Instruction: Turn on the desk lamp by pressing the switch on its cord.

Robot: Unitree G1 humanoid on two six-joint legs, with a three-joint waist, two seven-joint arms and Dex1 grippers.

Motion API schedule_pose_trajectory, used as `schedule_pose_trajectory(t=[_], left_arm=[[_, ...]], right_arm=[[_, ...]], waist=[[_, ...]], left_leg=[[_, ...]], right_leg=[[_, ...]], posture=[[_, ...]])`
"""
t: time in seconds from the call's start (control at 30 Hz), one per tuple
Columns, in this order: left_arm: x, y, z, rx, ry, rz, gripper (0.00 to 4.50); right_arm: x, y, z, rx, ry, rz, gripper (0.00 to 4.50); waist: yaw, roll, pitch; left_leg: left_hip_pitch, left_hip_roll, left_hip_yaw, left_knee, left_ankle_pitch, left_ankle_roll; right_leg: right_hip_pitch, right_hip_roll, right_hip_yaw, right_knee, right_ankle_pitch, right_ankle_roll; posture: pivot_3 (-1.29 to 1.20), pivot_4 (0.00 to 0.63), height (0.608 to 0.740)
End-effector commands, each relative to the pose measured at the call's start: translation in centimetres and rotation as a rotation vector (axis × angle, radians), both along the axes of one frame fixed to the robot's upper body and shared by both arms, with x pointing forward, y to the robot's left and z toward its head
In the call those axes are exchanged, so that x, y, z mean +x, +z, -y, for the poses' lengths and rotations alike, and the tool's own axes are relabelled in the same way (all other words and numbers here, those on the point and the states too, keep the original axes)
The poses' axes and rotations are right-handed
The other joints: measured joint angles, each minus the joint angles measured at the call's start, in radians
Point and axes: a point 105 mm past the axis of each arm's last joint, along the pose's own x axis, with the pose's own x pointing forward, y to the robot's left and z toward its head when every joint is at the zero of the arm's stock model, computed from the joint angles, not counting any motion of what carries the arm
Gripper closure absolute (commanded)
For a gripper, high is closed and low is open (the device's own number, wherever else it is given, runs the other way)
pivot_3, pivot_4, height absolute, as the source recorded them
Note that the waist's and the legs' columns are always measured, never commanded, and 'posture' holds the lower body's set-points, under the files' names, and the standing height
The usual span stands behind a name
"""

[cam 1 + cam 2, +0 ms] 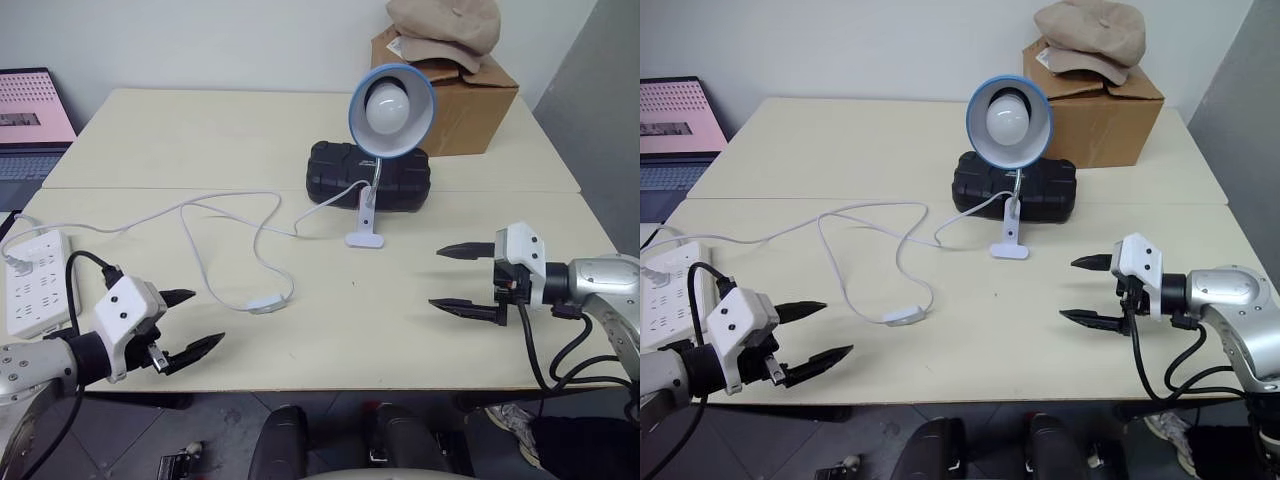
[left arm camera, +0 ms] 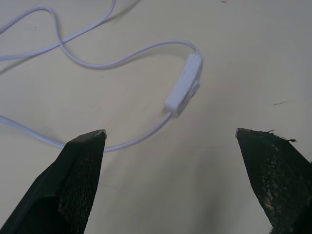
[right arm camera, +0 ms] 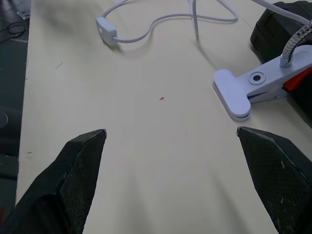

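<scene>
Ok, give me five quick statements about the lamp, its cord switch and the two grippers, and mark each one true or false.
1. The lamp is lit. False: its bulb looks dark.
2. The switch lies on the table, untouched. True.
3. The left gripper is shut on the cord. False: it is open and holds nothing.
4. The right gripper is open, off to the lamp's right. True.
5. The switch is nearer the right gripper than the left. False: it lies just ahead of the left gripper.
</scene>
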Motion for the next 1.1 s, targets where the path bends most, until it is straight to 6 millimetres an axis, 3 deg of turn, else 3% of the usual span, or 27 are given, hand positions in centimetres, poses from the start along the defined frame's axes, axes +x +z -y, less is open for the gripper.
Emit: schedule_pose_trajectory(t=[0.03,0.43,0.53,0.7,1.1], left_arm=[[-0.3,1.0,0.0,0.011,-0.003,0.047,0.06],[0.4,1.3,-1.0,0.099,-0.039,0.147,0.06],[0.7,1.4,-1.3,0.046,-0.039,0.127,0.06],[0.9,-0.6,-3.2,0.192,-0.064,0.052,0.06],[4.1,-1.7,0.3,0.152,-0.289,0.04,0.06]], right_arm=[[0.0,0.6,-0.6,0.001,0.04,0.049,0.0],[0.4,0.3,-1.5,0.02,0.061,0.056,0.0],[0.3,0.4,-1.8,0.023,0.06,0.062,0.0],[0.8,-0.3,-1.8,-0.021,0.019,0.08,0.0],[-0.5,-0.8,-4.0,-0.023,0.006,0.017,0.0]], waist=[[0.0,0.0,0.0],[0.001,0.0,0.0],[0.001,0.0,0.0],[0.0,0.0,0.0],[0.004,0.0,0.0]], left_leg=[[0.0,0.0,0.0,0.0,0.0,0.0],[0.0,0.0,0.0,0.0,0.0,-0.001],[0.0,0.0,-0.001,0.0,0.0,-0.001],[0.0,0.0,0.0,0.0,0.0,-0.001],[0.0,0.001,0.0,0.001,0.0,-0.001]], right_leg=[[0.0,0.0,0.0,0.0,0.0,0.0],[0.0,0.0,0.0,0.0,0.0,0.0],[0.0,0.0,-0.001,0.001,0.0,0.0],[0.0,0.0,-0.001,0.001,0.0,0.0],[0.0,0.0,-0.001,0.002,0.0,0.001]], posture=[[0.0,0.15,0.74],[0.0,0.15,0.74],[0.0,0.15,0.74],[0.0,0.15,0.74],[0.0,0.15,0.74]])
